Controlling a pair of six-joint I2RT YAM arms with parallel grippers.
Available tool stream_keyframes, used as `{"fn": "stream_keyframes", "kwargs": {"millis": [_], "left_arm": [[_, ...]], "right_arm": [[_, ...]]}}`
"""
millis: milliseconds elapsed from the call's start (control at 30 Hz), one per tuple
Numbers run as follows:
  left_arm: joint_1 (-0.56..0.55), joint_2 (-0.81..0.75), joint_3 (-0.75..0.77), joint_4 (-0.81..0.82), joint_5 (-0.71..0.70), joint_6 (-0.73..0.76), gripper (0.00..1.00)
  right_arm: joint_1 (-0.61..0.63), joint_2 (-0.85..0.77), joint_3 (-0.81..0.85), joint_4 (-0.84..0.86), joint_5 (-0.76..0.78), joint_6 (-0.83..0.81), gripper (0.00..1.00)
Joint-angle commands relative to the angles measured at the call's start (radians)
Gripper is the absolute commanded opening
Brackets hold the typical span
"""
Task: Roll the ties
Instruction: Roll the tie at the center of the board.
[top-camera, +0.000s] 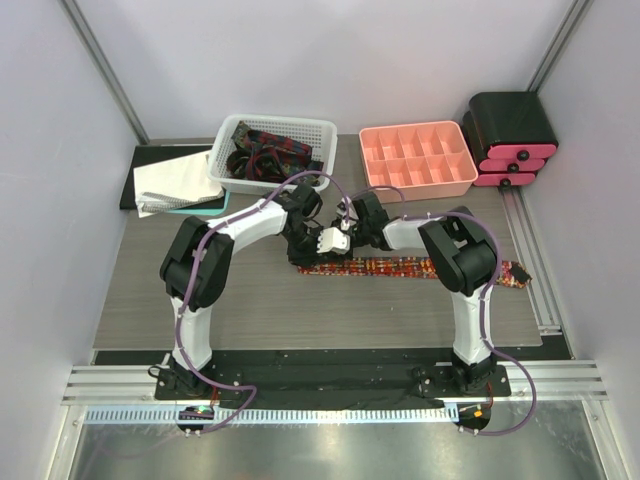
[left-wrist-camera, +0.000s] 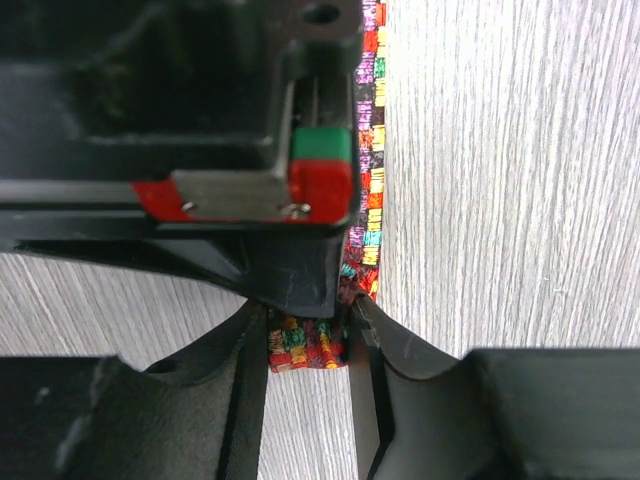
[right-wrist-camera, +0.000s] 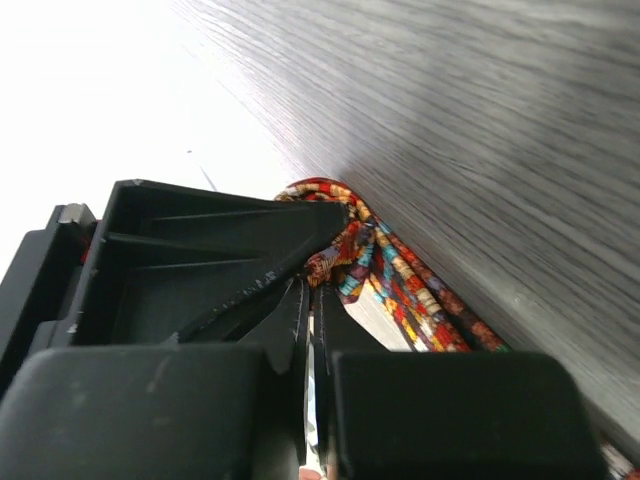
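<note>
A red tie (top-camera: 440, 268) with a busy multicoloured print lies flat across the table, running right from the grippers. Its left end is folded up where both grippers meet. In the left wrist view my left gripper (left-wrist-camera: 308, 332) has its fingers on both sides of the folded tie end (left-wrist-camera: 305, 348); the rest of the tie (left-wrist-camera: 370, 150) runs away along the table. In the right wrist view my right gripper (right-wrist-camera: 316, 282) is nearly closed, pinching the curled tie end (right-wrist-camera: 345, 250) at its tips. In the top view the left gripper (top-camera: 306, 242) and right gripper (top-camera: 346, 238) face each other.
A white basket (top-camera: 262, 186) at the back holds several more ties (top-camera: 265, 152). A pink divided tray (top-camera: 420, 188) stands to its right, and a black and pink drawer unit (top-camera: 512, 140) at the back right. A dark mat with white cloth (top-camera: 170, 182) lies back left.
</note>
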Motion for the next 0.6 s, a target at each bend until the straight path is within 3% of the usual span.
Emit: {"fn": "stream_keyframes", "kwargs": {"millis": [0,200,567], "left_arm": [[-0.001,0.043,-0.019,-0.005,-0.022,0.028,0.37],[0.04,0.005,-0.011,-0.005,0.025,0.038,0.55],[0.109,-0.103,-0.103,0.083,0.18,0.041,0.69]], "right_arm": [[-0.011,-0.023,0.028,-0.095,0.05,-0.086,0.01],[-0.048,-0.003,0.029,-0.195,0.085,-0.163,0.01],[-0.052,0.061,0.061,-0.288,0.125,-0.217,0.01]]}}
